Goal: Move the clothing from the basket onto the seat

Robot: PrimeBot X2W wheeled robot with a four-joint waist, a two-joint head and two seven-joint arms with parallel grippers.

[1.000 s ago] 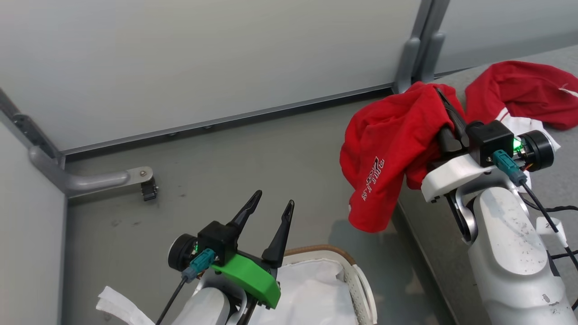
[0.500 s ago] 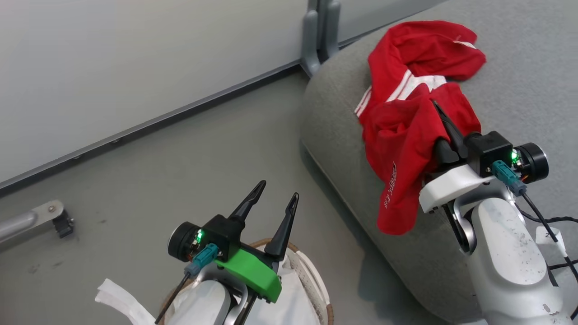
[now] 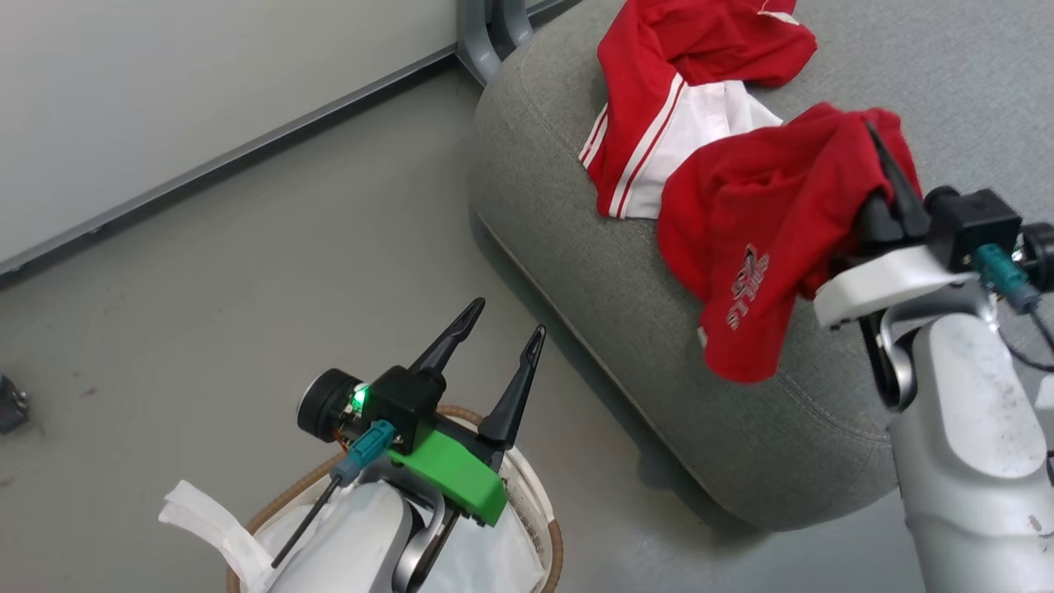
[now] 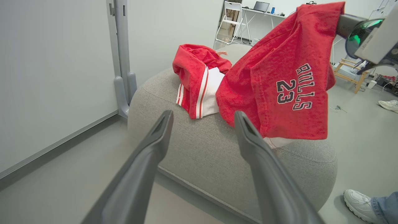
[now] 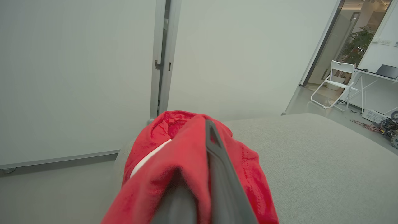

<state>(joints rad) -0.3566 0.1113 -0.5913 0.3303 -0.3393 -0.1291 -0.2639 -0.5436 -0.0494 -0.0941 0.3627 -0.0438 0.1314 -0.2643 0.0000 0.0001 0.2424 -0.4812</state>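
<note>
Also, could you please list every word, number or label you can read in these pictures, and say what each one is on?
"BULLS": on the hanging red garment, in the left wrist view.
"23": beside it, on the same garment.
In the head view its white lettering is too blurred to read.
The red-and-white garment lying on the seat shows no text.

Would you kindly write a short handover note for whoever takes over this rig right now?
Right hand: shut on the BULLS 23 garment, which hangs over the seat.
Left hand: open, empty, above the basket.
Done: the other red garment lies on the seat; the basket part in view shows white liner.
Left: lower the held garment onto the seat and release.
</note>
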